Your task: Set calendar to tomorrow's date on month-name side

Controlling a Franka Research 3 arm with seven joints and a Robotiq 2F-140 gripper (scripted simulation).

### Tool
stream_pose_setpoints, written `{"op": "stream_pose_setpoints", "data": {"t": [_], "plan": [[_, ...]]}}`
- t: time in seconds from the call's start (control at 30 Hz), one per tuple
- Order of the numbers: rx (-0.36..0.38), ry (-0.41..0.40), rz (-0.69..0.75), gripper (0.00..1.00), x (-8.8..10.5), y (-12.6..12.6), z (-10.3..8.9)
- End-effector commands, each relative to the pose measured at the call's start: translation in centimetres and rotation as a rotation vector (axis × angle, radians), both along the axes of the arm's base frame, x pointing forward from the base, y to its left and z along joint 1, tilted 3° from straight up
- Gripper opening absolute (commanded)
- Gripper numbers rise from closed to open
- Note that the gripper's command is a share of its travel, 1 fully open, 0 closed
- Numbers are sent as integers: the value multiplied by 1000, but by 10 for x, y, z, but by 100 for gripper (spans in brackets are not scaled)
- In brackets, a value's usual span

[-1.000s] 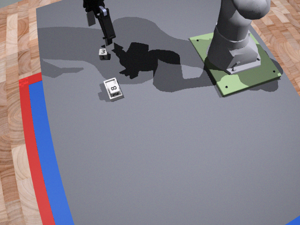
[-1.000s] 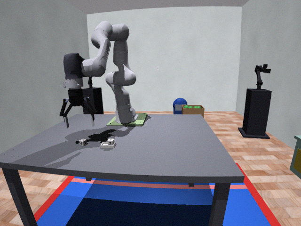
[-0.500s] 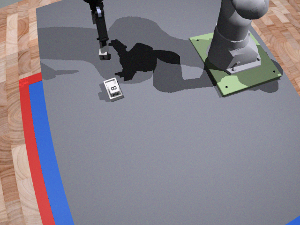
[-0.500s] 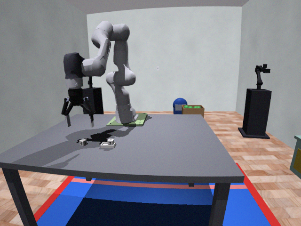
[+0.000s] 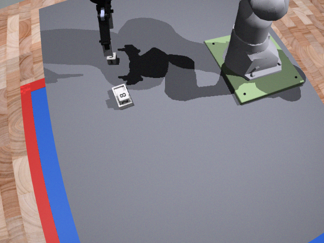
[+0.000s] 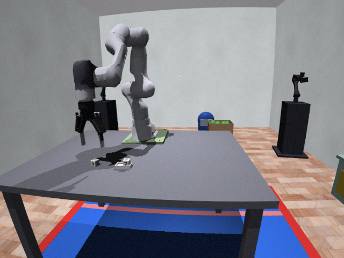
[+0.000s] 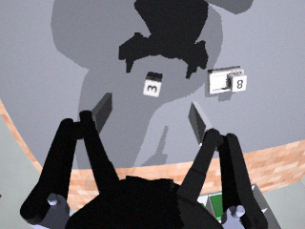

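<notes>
White calendar tray [image 5: 130, 104] [image 6: 123, 167] [image 7: 219, 92], shallow and rectangular, is what we see lying flat on the grey desk [image 5: 183, 157] [image 6: 180, 172] [image 7: 29, 72]. Inside, toward one end, stands a white cube [image 5: 122, 96] [image 6: 126, 160] [image 7: 239, 84] with a dark 8 on top; the other end is bare. Near the tray, well apart from its walls, we find a second white cube [image 5: 111, 58] [image 6: 94, 162] [image 7: 152, 87], showing a 3 on its upper face in the wrist view. Above that loose cube hangs our black two-fingered hand [image 5: 107, 52] [image 6: 92, 142] [image 7: 151, 105], released, fingers wide apart, holding nothing.
</notes>
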State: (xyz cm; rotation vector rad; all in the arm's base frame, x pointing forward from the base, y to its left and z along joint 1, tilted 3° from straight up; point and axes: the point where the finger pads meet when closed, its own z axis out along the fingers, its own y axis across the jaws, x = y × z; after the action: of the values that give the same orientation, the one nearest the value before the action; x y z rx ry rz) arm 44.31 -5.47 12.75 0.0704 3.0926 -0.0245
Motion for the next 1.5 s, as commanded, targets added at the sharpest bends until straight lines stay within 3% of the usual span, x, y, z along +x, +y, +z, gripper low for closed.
{"op": "stream_pose_setpoints", "data": {"t": [0.0,1.47], "plan": [[-5,2,-90,28,0,0,1],[-5,2,-91,28,0,0,-3]]}}
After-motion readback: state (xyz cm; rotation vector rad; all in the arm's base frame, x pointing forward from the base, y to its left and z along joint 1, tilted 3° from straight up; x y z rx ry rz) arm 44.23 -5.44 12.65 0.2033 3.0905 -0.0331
